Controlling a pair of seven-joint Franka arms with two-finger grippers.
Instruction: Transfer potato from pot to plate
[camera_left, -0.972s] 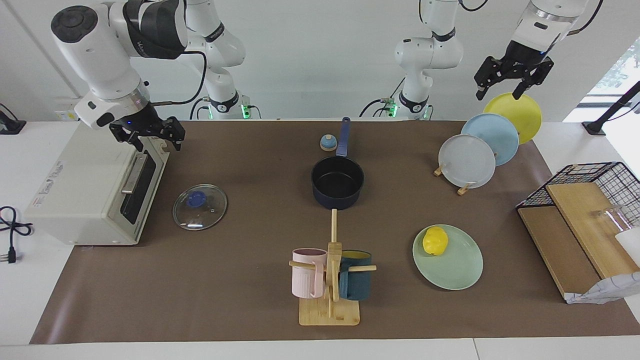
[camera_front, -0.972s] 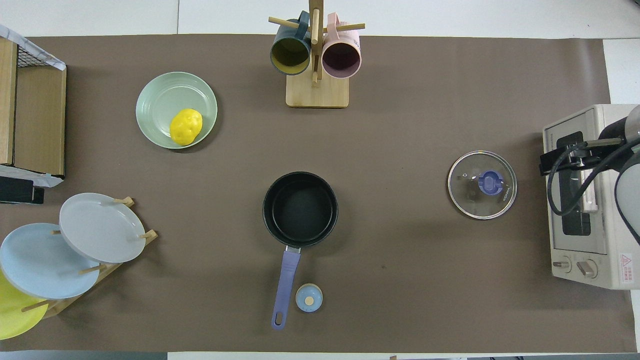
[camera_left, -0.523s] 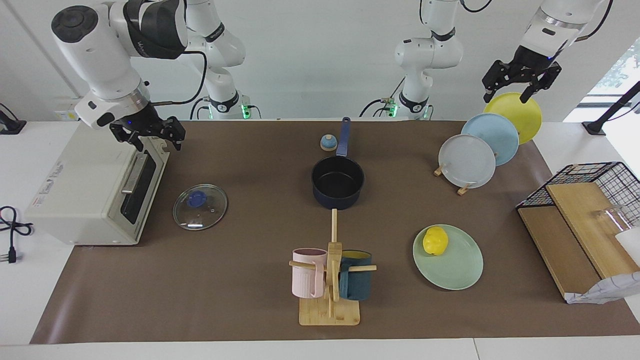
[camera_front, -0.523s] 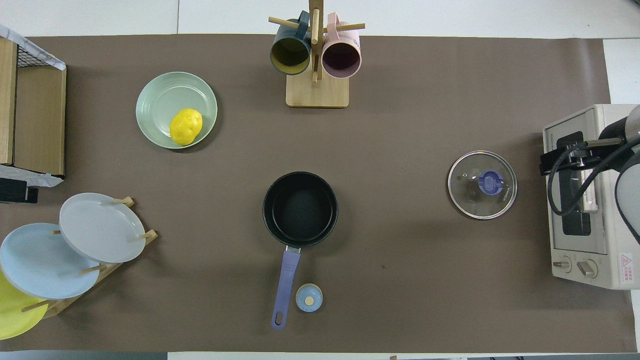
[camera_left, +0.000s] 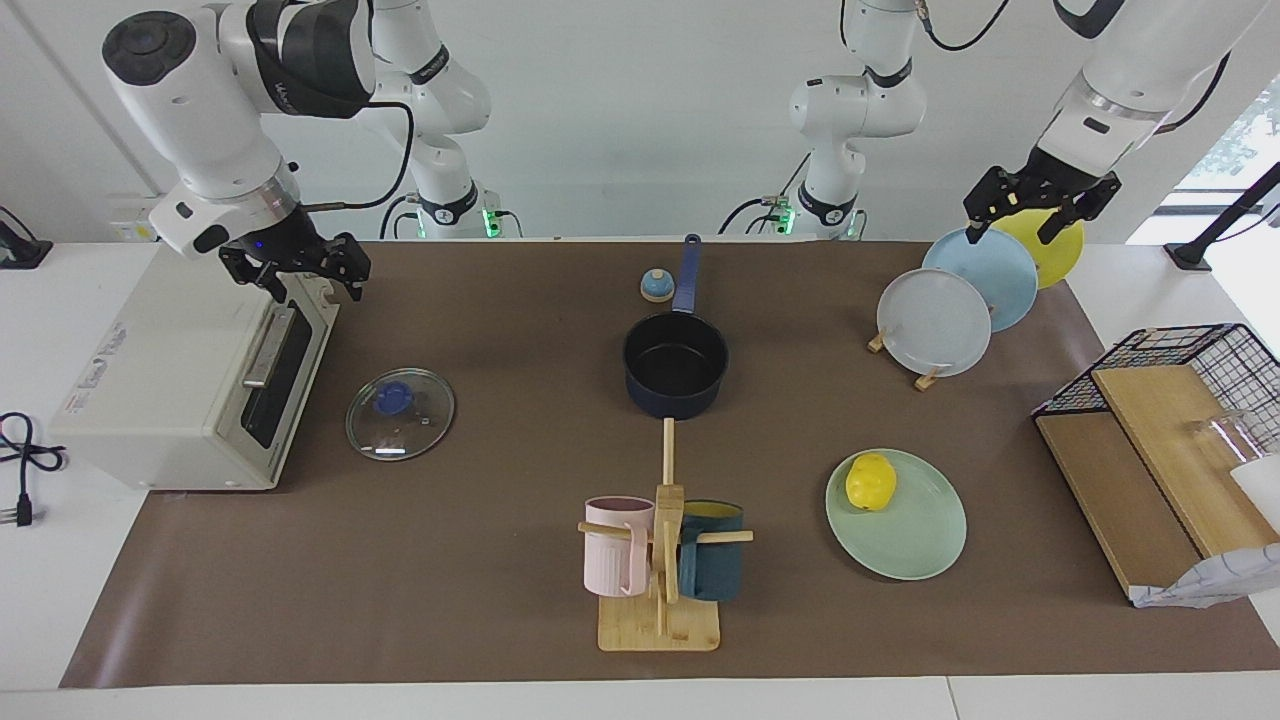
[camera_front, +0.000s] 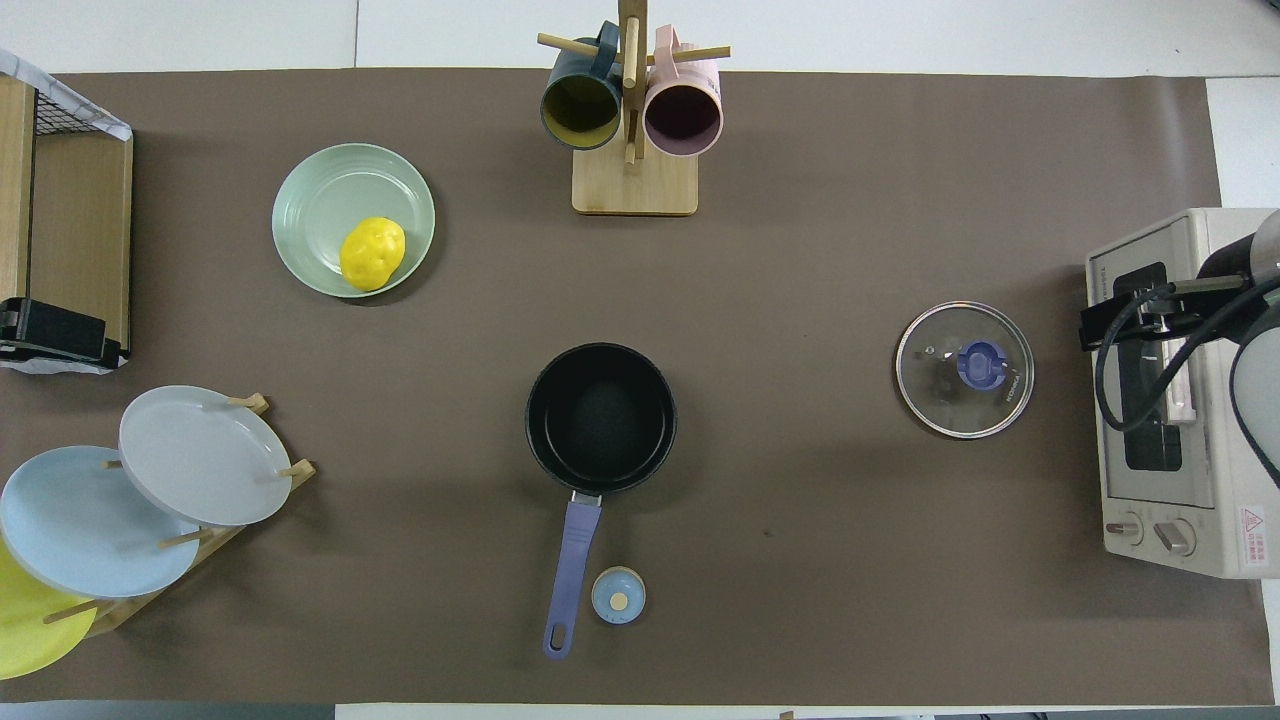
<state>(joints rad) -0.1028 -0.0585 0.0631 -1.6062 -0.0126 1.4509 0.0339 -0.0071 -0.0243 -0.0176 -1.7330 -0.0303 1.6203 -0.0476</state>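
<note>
The yellow potato (camera_left: 870, 481) lies on the mint-green plate (camera_left: 920, 545), near the rim that faces the robots; it also shows in the overhead view (camera_front: 372, 253) on the plate (camera_front: 320, 200). The navy pot (camera_left: 672, 403) stands empty mid-table with its blue handle (camera_front: 572, 565) pointing toward the robots. My left gripper (camera_left: 1008, 228) is open and empty, up in the air over the plate rack. My right gripper (camera_left: 315, 285) is open and empty, over the toaster oven's top front edge, and waits there.
A plate rack (camera_left: 930, 378) holds grey-white, light blue and yellow plates. A glass lid (camera_left: 399, 414) lies beside the toaster oven (camera_left: 170, 370). A mug tree (camera_left: 660, 560) stands farther from the robots than the pot. A wire basket (camera_left: 1170, 345) and a small blue bell (camera_left: 656, 286) are also there.
My left gripper has shifted over the plate rack, a little farther out from the robots' end. The potato, plate, pot and right arm have not moved.
</note>
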